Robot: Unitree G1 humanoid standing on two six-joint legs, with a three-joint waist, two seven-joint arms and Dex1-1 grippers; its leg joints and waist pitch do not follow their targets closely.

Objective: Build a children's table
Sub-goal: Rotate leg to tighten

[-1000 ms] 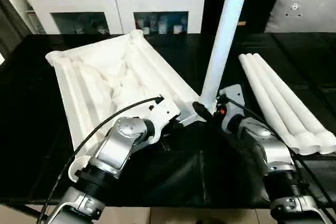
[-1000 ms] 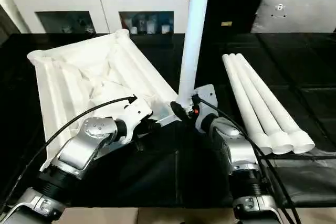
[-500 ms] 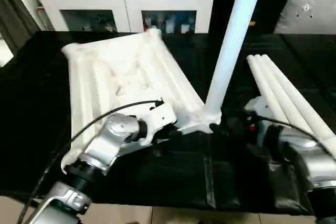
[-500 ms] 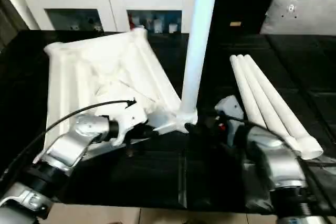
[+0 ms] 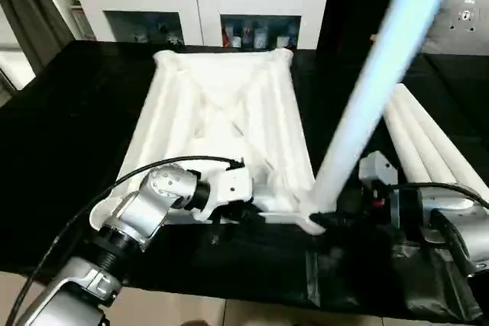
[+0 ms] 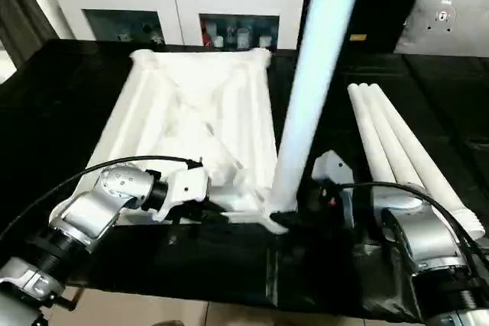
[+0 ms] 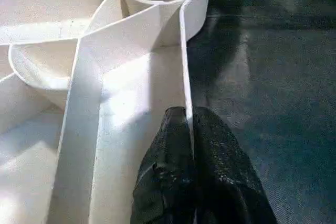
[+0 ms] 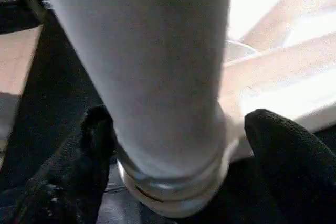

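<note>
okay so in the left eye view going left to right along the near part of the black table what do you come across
left gripper pinching the tabletop's near rim → upright leg in the corner socket → right gripper at its base → three loose legs.

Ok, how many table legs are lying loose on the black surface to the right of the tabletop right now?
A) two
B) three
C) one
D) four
B: three loose legs lie side by side on the black surface, to the right of the upside-down tabletop, while a fourth leg stands in its near right corner socket.
</note>
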